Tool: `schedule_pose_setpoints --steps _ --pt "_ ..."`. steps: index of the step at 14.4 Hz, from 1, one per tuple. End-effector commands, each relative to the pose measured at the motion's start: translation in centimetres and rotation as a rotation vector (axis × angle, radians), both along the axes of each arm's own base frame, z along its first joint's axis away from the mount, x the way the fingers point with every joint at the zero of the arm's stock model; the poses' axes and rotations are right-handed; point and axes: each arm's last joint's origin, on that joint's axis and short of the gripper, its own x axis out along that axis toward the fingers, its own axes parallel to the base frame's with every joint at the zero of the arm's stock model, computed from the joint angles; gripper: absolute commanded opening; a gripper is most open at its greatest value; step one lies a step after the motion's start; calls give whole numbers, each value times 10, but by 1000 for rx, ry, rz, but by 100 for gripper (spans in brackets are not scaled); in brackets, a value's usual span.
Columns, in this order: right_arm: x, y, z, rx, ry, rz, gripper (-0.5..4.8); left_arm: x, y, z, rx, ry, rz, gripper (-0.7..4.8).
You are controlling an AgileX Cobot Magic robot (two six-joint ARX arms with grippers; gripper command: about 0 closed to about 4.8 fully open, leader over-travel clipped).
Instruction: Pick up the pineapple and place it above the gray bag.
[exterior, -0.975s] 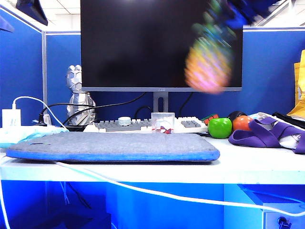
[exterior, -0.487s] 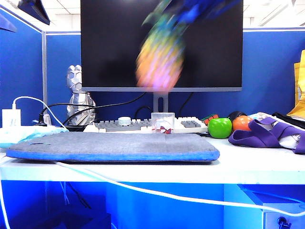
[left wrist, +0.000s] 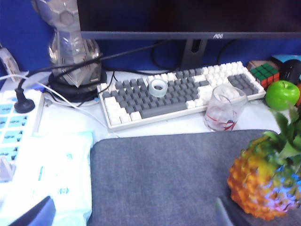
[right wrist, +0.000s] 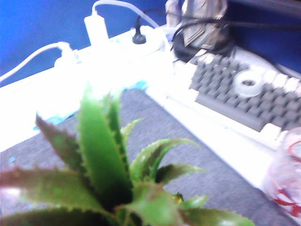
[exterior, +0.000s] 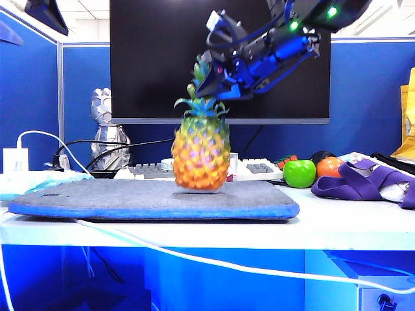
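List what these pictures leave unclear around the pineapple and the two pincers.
- Right pincer, exterior view: fingertips buried in the pineapple crown.
- Right wrist view: leaves fill the frame, hiding the grip.
- Pineapple base: contact with the gray bag uncertain.
- Left pincer: cut off by the frame edge.

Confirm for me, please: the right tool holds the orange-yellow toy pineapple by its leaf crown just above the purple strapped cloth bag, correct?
Not quite. The right tool does hold the orange-yellow toy pineapple by its leaf crown, but just above the flat gray felt sleeve with blue trim, as the exterior view shows. The purple strapped cloth bag lies off to the right.
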Motion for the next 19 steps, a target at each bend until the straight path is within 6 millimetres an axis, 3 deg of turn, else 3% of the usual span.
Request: schedule_pose_setpoints --steps 1,4,9,11,13,14,19 --pt "5 5 -5 -8 -20 16 -6 2 0 0 3 -2 -6 479" --pt "9 11 -25 -34 30 24 -6 4 -1 -3 4 13 -9 479" --pt "8 13 -27 -38 35 33 14 5 -1 -3 3 12 -10 479" --pt "8 14 -27 -32 42 37 162 4 -1 -3 1 13 -17 479" --pt "8 14 -27 -31 42 36 350 4 -1 -3 -3 13 -21 479" --pt "8 14 -27 -23 50 36 479 4 -1 -3 -4 13 -26 479" --pt "8 15 -22 15 27 75 479 4 -1 -3 -5 13 -26 479"
